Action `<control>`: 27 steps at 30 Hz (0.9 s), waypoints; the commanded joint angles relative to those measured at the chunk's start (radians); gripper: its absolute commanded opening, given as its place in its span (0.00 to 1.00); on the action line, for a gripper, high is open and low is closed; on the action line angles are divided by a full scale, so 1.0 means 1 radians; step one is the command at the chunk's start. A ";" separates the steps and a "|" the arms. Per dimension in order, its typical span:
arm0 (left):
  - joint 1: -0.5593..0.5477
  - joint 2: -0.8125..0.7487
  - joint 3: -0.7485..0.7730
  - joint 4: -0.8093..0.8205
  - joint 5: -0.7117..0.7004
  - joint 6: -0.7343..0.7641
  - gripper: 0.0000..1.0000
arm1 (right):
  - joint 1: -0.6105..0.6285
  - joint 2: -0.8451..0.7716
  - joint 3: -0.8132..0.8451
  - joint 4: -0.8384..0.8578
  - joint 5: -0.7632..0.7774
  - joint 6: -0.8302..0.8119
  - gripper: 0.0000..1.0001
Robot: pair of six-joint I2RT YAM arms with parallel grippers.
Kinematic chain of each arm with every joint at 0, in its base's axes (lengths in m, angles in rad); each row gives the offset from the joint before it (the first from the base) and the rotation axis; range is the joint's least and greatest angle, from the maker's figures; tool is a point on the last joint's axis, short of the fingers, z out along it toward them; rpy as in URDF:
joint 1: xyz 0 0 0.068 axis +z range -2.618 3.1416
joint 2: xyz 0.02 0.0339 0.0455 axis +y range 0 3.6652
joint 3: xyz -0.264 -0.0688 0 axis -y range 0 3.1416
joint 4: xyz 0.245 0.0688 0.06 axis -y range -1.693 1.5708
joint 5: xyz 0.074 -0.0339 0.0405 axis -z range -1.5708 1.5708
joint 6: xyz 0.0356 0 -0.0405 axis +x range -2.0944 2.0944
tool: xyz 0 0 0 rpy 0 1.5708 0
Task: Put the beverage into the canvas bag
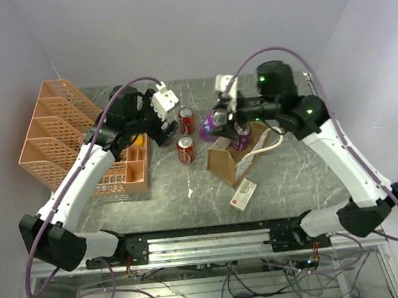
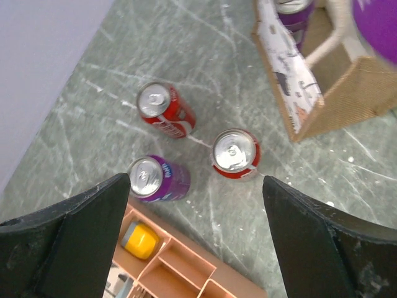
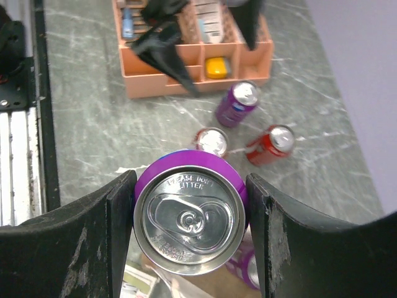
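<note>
My right gripper [image 1: 219, 119] [image 3: 189, 214] is shut on a tilted purple can [image 3: 189, 211], held by the far-left side of the canvas bag [image 1: 230, 166]. The tan bag has cream handles and a white printed side [image 2: 291, 68]. A second purple can [image 1: 241, 142] stands inside it, also visible in the left wrist view [image 2: 294, 11]. My left gripper [image 1: 168, 129] [image 2: 197, 186] is open and empty above the table. Below it stand a third purple can [image 2: 158, 178] and two red cans [image 2: 166, 110] [image 2: 236, 154].
An orange mesh rack [image 1: 54, 130] and its compartment tray [image 2: 180, 270], holding a yellow object [image 2: 139, 240], stand at the left. A small white card box [image 1: 243, 194] lies in front of the bag. The loose cans sit between the rack and the bag.
</note>
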 commanded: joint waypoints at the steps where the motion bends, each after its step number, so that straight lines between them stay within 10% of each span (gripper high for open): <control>1: -0.043 0.020 0.054 -0.035 0.108 0.095 0.97 | -0.137 -0.092 0.009 0.052 -0.137 0.014 0.00; 9: -0.130 0.058 0.129 -0.142 0.206 0.197 0.93 | -0.364 -0.198 -0.107 0.072 -0.199 0.029 0.00; 27: -0.364 0.232 0.297 -0.446 0.322 0.620 0.80 | -0.430 -0.141 -0.267 0.139 0.056 0.105 0.00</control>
